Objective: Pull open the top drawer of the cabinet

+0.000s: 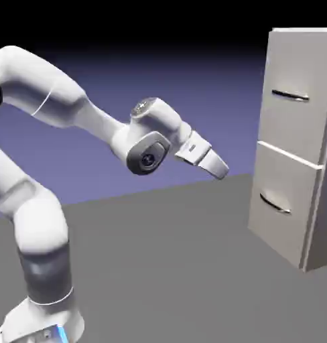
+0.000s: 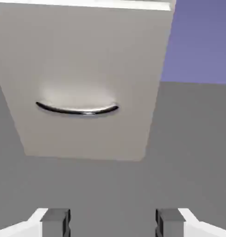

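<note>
- The gripper sits just right of centre in the exterior view, at the end of the white arm, and points toward the right and slightly downward.
- Its jaws stand apart with nothing between them: in the hand view the two grey fingertips appear at the bottom edge, left and right of the middle, with only bare grey table showing in the gap.
- The gripper touches nothing; open table lies between it and the cabinet in both views.
- The arm rises from the lower left of the exterior view, bends back at the upper left, and reaches to the right toward the cabinet.
- The cabinet stands upright at the right edge of the exterior view, a tall pale grey box resting on the table.
- The top drawer occupies the upper right of the exterior view. Its front lies flush with the cabinet face, so it is closed. A thin dark curved handle runs across it.
- The lower drawer sits directly beneath, also closed, with a similar handle.
- In the hand view, one drawer front fills the upper left and centre, with its dark curved bar across the middle. Judging by the gripper's height in the exterior view, this is the lower drawer.
- The blue-violet backdrop shows at the upper right of the hand view.
</note>
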Motion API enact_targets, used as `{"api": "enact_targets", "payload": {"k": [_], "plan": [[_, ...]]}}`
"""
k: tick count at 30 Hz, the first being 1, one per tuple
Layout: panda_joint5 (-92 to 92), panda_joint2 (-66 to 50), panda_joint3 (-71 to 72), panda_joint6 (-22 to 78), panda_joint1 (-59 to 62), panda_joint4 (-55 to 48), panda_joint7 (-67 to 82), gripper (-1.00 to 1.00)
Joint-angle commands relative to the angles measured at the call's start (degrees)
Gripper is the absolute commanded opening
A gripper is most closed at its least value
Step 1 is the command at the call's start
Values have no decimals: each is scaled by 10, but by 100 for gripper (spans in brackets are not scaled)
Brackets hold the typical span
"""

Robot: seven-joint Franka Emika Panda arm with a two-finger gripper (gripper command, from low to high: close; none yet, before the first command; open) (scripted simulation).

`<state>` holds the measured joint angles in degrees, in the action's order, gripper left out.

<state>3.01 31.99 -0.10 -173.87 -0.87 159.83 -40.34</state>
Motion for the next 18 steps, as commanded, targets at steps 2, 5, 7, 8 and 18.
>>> {"api": "enact_targets", "payload": {"k": [2,5,7,8,18], "plan": [[50,-11,-2,2,-3,-19,35,0],[125,-28,-4,6,-8,-49,88,0],[174,-39,-6,8,-11,-68,123,0],[199,-45,-6,9,-12,-78,140,0],[449,-100,-14,21,-27,-175,316,0]]}}
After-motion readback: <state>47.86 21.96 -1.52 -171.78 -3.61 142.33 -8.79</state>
